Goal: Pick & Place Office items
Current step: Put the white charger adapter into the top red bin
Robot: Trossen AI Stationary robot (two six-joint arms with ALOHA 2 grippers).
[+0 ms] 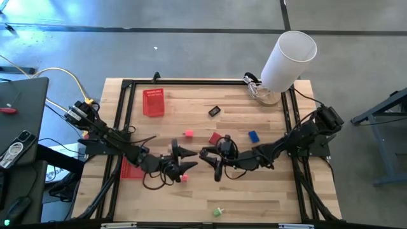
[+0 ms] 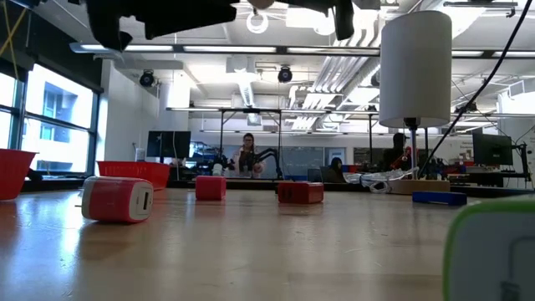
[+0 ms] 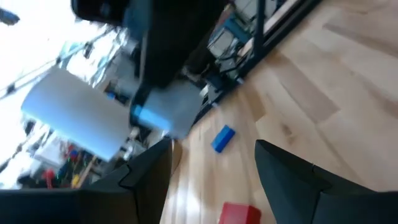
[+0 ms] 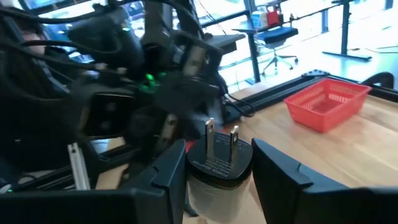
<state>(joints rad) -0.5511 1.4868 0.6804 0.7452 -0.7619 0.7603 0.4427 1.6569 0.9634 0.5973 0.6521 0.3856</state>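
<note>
My right gripper (image 1: 211, 161) hangs over the table's middle, shut on a white plug adapter (image 4: 219, 163) with two metal prongs. My left gripper (image 1: 187, 159) faces it from the left, open, with nothing between its fingers (image 3: 149, 171). Small items lie on the wood: a pink piece (image 1: 188, 133), a red piece (image 1: 215, 138), a blue piece (image 1: 254, 135), a black piece (image 1: 214, 111), a green piece (image 1: 217, 211) and a red-pink one (image 1: 184, 179). Both grippers are well above the tabletop. My right gripper pinches the adapter's round white body (image 4: 198, 167) between its two fingers. The fingers lie level and come from the table's right side. The prongs (image 4: 222, 144) stick up. The adapter is lifted clear of the table.
One red mesh basket (image 1: 153, 102) stands at the far left, another (image 1: 130, 169) lies under my left arm. A tall white cylinder (image 1: 289, 58) stands at the far right corner beside loose cables (image 1: 257, 91). A black frame (image 1: 191, 82) runs around the table's edges.
</note>
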